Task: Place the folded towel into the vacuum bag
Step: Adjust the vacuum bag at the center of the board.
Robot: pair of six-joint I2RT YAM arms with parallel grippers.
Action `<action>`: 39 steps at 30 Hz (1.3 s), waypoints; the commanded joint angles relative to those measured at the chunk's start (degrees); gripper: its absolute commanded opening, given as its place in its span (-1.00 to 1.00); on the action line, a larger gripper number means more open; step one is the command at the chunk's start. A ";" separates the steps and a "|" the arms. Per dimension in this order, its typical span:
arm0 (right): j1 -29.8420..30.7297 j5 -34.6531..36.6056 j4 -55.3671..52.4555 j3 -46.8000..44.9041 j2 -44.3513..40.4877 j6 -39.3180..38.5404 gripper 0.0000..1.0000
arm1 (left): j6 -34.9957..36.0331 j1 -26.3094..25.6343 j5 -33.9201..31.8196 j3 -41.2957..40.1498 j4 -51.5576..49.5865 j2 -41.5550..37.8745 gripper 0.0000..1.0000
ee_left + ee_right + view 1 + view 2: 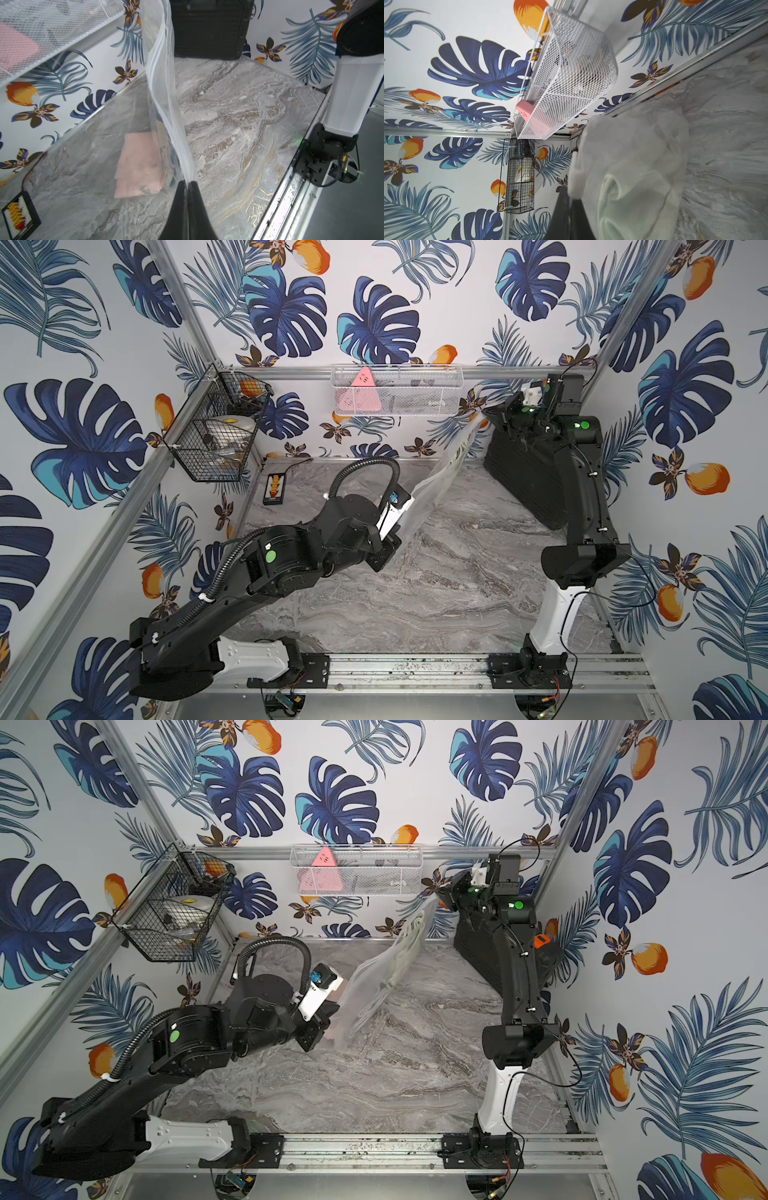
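The vacuum bag (pixel 440 477) (pixel 386 969) hangs stretched in the air between my two grippers, running from the table's middle up to the back right. My left gripper (pixel 188 182) (pixel 405 531) is shut on the bag's white zip edge (pixel 164 83) at its lower end. At the upper end my right gripper (pixel 571 199) (pixel 488 412) is shut on the same edge, beside the white slider clip (pixel 576 185). A folded pink towel (pixel 139 164) lies flat, seen through the hazy plastic. Whether it is inside or under the bag I cannot tell.
A black ribbed case (pixel 528 481) (pixel 209 27) leans at the back right by the right arm. A white mesh basket (pixel 397 391) and a black wire basket (pixel 216 435) hang on the walls. A small black bead tray (pixel 275 488) lies back left. A metal rail (pixel 415 668) lines the front.
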 commanded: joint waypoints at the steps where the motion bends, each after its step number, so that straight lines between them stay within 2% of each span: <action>1: -1.05 -3.12 5.97 -2.91 -4.71 3.62 -1.00 | 3.60 0.86 -0.21 4.33 1.41 0.69 -1.00; 4: -2.61 -6.91 12.07 -3.50 -6.74 8.33 -1.00 | 5.44 2.06 -2.36 7.66 2.78 1.74 -1.00; 7: -4.26 -8.18 8.81 1.94 -4.08 8.12 -1.00 | 7.29 4.70 -3.55 10.84 4.24 2.74 -1.00; 11: -5.08 -9.87 16.50 -2.26 -4.75 12.87 -1.00 | 9.40 10.93 -0.88 14.48 5.54 5.50 -1.00; 14: -5.88 -11.39 19.32 5.00 1.20 17.22 -1.00 | 10.67 17.36 1.74 18.28 6.06 9.66 -1.00; 17: -7.02 -14.49 29.95 13.13 8.48 28.96 -1.00 | 10.72 24.19 4.62 26.48 6.28 15.29 -1.00; 19: -7.65 -13.15 35.01 17.78 10.87 33.83 -1.00 | 10.28 26.62 6.02 34.13 5.82 19.25 -1.00; 21: -8.66 -12.34 38.82 16.81 10.11 36.16 -1.00 | 9.45 27.50 8.33 40.86 5.78 22.17 -1.00; 23: -9.78 -13.45 40.16 12.36 7.04 35.02 -1.00 | 8.86 27.56 12.18 43.31 7.51 22.79 -1.00; 25: -10.25 -14.98 39.10 6.39 3.06 31.65 -1.00 | 8.10 27.56 15.29 40.52 9.16 21.19 -1.00; 27: -10.35 -16.67 36.22 0.12 -1.79 27.33 -1.00 | 7.70 27.50 18.27 33.85 10.35 18.16 -1.00; 30: -10.34 -18.20 26.29 -8.76 -8.19 18.70 -1.00 | 5.14 27.51 22.82 21.00 11.06 12.01 -1.00; 32: -10.35 -16.96 22.51 -18.08 -14.57 14.39 -1.00 | 3.25 27.61 26.34 13.55 10.93 7.23 -1.00; 37: -10.17 -7.96 8.35 -30.49 -26.28 1.73 -1.00 | -2.22 27.60 40.76 2.30 9.85 -0.25 -1.00; 39: -10.16 -5.31 7.16 -37.90 -30.58 -0.02 -1.00 | -5.10 27.56 47.60 -2.18 12.00 -2.44 -0.73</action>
